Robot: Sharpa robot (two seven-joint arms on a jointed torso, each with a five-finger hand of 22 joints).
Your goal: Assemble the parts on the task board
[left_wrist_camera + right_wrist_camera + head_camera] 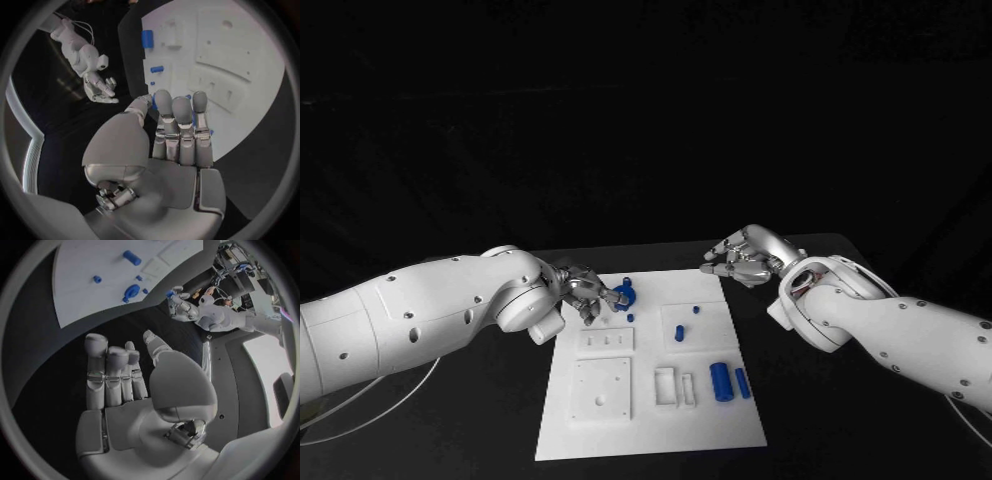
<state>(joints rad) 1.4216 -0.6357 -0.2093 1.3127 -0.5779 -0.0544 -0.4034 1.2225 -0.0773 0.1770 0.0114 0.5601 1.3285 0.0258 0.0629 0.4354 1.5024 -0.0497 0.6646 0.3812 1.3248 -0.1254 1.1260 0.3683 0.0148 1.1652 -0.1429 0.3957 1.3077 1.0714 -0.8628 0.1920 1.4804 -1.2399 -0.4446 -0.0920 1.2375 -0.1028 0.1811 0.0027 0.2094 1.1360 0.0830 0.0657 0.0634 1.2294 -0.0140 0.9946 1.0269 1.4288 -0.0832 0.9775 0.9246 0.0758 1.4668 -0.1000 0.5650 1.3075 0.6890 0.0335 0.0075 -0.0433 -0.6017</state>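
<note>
Most of the work seems left: several blue parts (723, 381) lie loose across the task board (718, 425). My left hand (593, 297) pinches one blue piece (623, 293) over the board's far left corner. My right hand (750, 255) hovers beyond the far right corner, fingers apart, empty.

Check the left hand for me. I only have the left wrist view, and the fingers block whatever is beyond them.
Observer: The head view shows a blue part at the fingertips of the left hand, over the far left corner of the task board. It looks pinched.
Operator: And the right hand, carrying anything?
Observer: No. The right wrist view shows its palm bare and its fingers apart.
</note>
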